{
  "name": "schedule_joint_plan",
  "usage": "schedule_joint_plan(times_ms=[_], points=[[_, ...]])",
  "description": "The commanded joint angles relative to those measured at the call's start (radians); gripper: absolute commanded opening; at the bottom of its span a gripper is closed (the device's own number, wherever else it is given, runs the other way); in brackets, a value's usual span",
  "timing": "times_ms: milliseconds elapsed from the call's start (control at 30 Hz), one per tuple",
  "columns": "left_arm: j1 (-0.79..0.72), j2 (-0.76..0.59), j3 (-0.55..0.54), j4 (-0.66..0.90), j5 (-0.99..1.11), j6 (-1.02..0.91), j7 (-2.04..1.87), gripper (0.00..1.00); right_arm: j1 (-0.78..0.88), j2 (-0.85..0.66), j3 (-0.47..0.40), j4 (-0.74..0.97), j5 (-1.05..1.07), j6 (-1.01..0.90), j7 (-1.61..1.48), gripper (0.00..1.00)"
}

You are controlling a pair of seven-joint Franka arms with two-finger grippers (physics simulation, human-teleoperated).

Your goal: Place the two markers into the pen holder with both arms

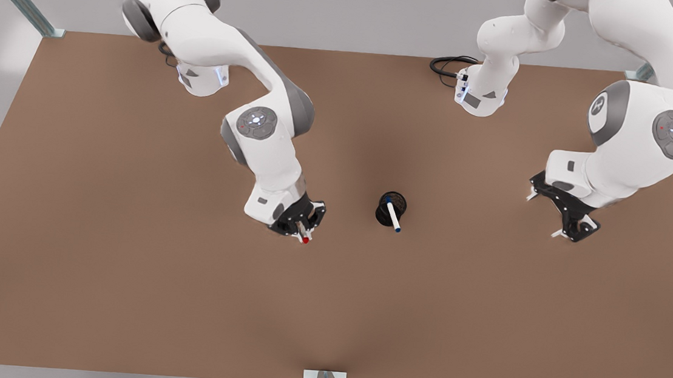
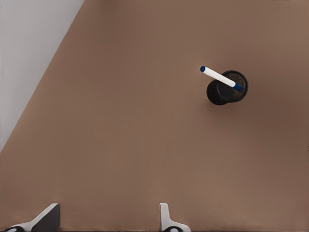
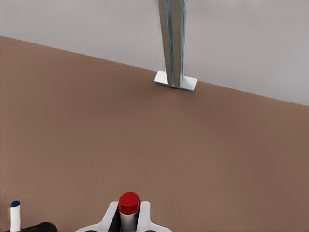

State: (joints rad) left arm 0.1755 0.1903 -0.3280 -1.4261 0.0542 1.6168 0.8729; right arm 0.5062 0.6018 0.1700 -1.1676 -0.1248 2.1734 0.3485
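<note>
Red-capped marker is sitting closest to the lens in the right wrist view, its cap poking out between the right gripper's two pale fingers, which are closing snugly on the white barrel. In the front view this same gripper is hanging low over the brown table, a short way to the front view's left of the pen holder, with the red tip showing below the fingers.

Pen holder, a small black mesh cup, is standing near the middle of the table. Blue-capped marker is resting inside it, leaning over the rim and sticking out well past it.

Left gripper is waiting well apart from the pen holder, toward the front view's right, its fingers spread wide and gripping nothing. Its wrist view is showing the two fingertips set far apart, and farther off the pen holder from above with the blue-capped marker slanting out of it.

Right wrist view is also showing a metal frame post at the table's edge, plus the blue cap beside the holder's dark rim.
</note>
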Motion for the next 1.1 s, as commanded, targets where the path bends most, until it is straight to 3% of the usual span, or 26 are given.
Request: schedule_joint_plan(times_ms=[0, 300, 533, 600, 633, 667, 833, 1067], points=[[-0.039, -0.028, 0.041, -0.01, 0.021, -0.1, -0.991, 1.0, 0.037, 0.003, -0.001, 0.0, -0.124, 0.16, 0.504, 0.27], [-0.033, -0.015, 0.079, -0.004, -0.036, -0.09, -0.96, 1.0, 0.199, 0.055, -0.014, 0.0, -0.636, 0.419, 1.001, 0.27], [-0.03, -0.026, 0.079, -0.002, -0.01, -0.089, -0.942, 1.0, 0.311, 0.121, -0.029, 0.08, -1.035, 0.467, 1.291, 0.28], [-0.043, -0.031, 0.099, -0.002, -0.013, -0.087, -0.943, 1.0, 0.325, 0.18, -0.029, 0.147, -1.055, 0.473, 1.311, 0.28], [-0.155, -0.041, 0.213, -0.01, -0.016, -0.086, -0.945, 1.0, 0.334, 0.204, -0.03, 0.167, -1.055, 0.473, 1.325, 0.28], [-0.165, -0.037, 0.228, -0.01, -0.019, -0.087, -0.943, 1.0, 0.336, 0.207, -0.03, 0.169, -1.055, 0.473, 1.327, 0.28], [-0.156, -0.014, 0.231, -0.008, -0.028, -0.072, -0.943, 1.0, 0.353, 0.165, -0.012, 0.109, -1.052, 0.402, 1.368, 0.27], [-0.149, -0.009, 0.233, -0.005, -0.034, -0.071, -0.943, 1.0, 0.331, 0.035, -0.01, -0.124, -1.058, 0.408, 1.403, 0.27]])
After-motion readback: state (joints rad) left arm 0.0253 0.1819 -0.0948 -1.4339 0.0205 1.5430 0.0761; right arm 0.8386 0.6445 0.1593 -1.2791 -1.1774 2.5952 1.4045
